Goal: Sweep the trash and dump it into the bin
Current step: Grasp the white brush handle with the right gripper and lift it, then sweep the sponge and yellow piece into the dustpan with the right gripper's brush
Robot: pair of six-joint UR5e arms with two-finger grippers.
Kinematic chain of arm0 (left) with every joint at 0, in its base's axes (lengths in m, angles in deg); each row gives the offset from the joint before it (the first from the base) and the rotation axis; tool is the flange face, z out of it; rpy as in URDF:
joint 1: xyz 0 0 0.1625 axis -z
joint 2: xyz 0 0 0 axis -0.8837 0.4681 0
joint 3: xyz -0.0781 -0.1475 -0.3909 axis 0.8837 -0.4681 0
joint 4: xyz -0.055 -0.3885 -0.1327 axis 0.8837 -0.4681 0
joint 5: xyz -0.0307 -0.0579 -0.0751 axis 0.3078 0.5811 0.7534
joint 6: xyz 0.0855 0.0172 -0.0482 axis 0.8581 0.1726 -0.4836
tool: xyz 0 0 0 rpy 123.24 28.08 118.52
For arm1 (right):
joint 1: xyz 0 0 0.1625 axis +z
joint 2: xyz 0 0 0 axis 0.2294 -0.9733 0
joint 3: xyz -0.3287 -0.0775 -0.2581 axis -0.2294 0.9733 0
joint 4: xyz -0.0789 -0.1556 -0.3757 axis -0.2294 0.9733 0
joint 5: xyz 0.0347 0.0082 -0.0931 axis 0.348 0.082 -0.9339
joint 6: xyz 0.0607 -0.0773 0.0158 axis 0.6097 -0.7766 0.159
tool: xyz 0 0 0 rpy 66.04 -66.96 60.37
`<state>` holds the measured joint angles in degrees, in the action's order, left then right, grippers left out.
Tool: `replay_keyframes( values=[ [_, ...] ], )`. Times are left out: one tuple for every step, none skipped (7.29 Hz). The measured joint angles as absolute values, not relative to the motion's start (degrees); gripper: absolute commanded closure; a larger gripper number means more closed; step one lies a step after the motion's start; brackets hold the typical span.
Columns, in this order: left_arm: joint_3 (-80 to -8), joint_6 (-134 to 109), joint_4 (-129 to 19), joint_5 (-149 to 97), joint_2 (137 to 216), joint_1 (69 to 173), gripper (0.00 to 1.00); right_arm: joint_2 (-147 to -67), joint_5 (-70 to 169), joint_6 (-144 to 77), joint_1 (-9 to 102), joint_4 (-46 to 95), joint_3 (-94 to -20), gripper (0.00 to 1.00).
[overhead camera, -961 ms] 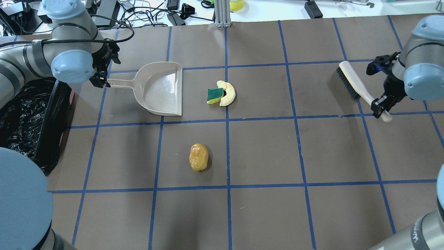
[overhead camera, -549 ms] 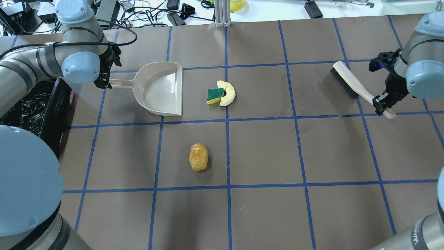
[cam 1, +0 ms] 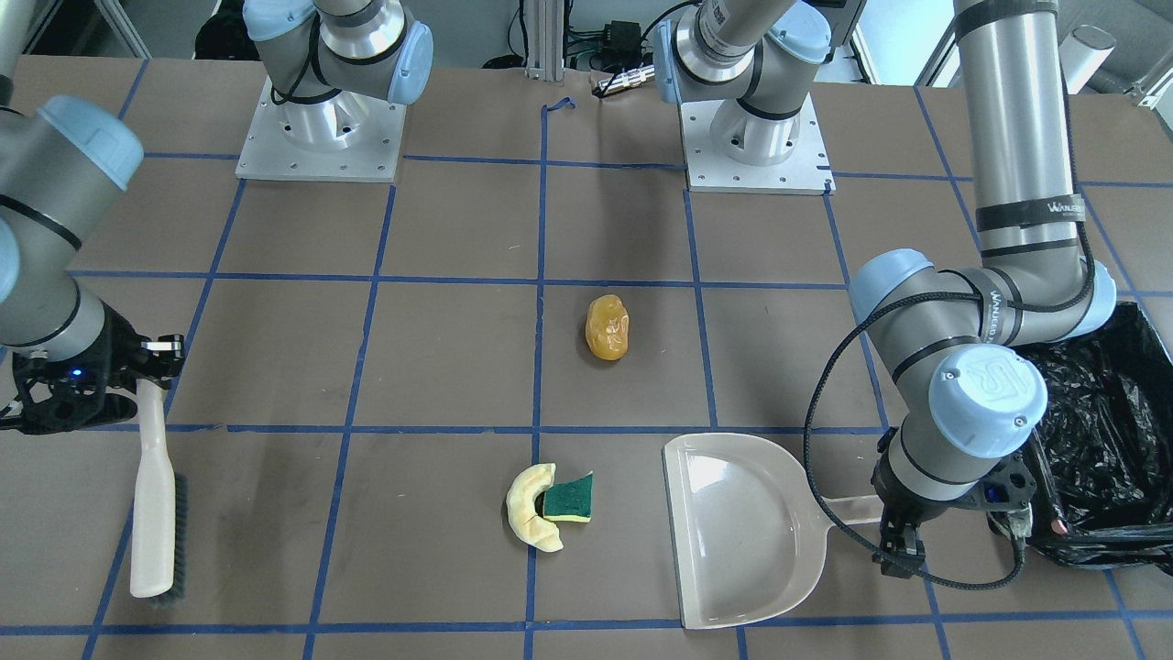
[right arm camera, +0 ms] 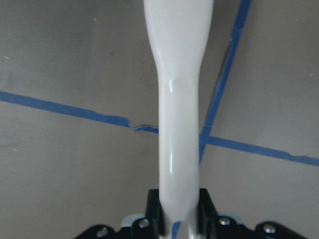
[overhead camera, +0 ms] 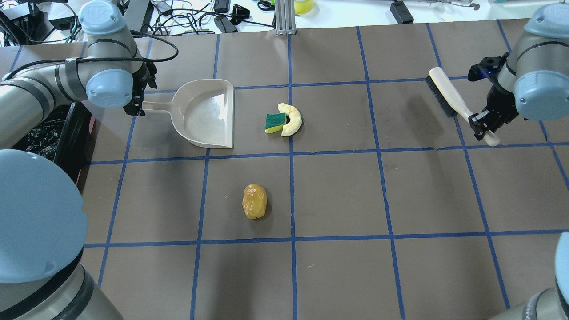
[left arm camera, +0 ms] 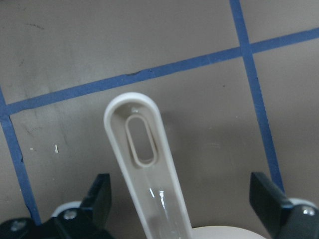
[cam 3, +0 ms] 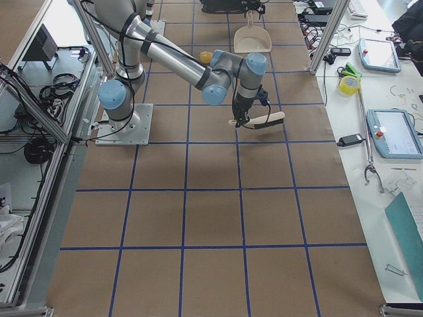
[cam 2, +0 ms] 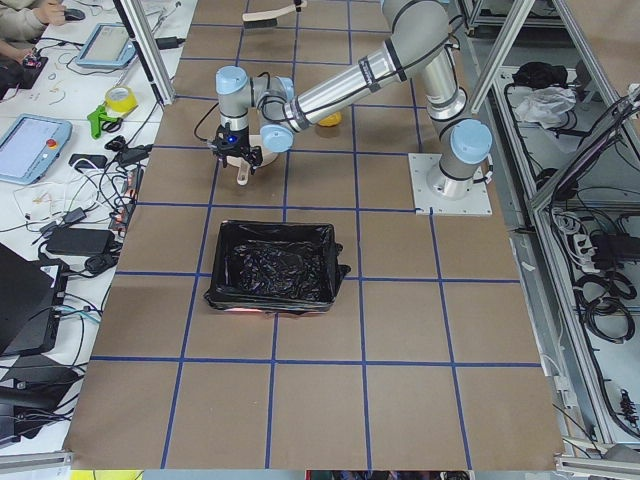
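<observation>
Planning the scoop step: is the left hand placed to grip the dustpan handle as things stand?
Likely yes: the left hand is open, its fingers straddle the dustpan handle, and nothing else lies between them.

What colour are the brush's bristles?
Dark grey to black bristles, set against the cream body of the brush. The overhead exterior view shows them best.

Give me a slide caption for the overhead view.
Left gripper open around the dustpan handle, right gripper shut on the brush; lump, crescent and sponge lie unswept.

Glossy beige plastic dustpan (overhead camera: 206, 115); smooth, shiny cream brush handle (right arm camera: 178, 114); bin (cam 1: 1113, 412) lined with crinkled glossy black plastic; matt brown counter (overhead camera: 426, 191); porous sponge chunk (overhead camera: 275, 122).
</observation>
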<state>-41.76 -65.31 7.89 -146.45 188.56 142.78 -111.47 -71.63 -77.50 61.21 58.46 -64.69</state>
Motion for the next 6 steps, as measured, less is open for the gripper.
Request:
replay_keyframes(
  values=[
    [-41.8,-65.4,7.9,-146.5,188.6,142.8,0.77,-111.9,-71.6,-70.8,65.2,55.7,-63.7,0.94],
    [-41.8,-65.4,7.9,-146.5,188.6,142.8,0.86,-112.1,-71.5,-63.8,69.7,54.0,-63.1,0.94],
    [-41.8,-65.5,7.9,-146.5,188.5,142.8,1.0,-112.2,-71.2,-56.4,74.3,53.2,-62.9,0.94],
    [-41.8,-65.5,7.9,-146.5,188.4,142.8,1.0,-112.1,-71.0,-49.3,78.8,52.9,-62.8,0.94],
    [-41.8,-65.4,7.9,-146.4,188.1,142.8,1.0,-111.9,-70.3,-42.5,83.0,52.8,-62.8,0.95],
    [-41.9,-65.5,7.9,-146.3,187.8,142.8,1.0,-111.4,-68.3,-36.2,86.6,52.9,-62.7,0.95]
  ],
)
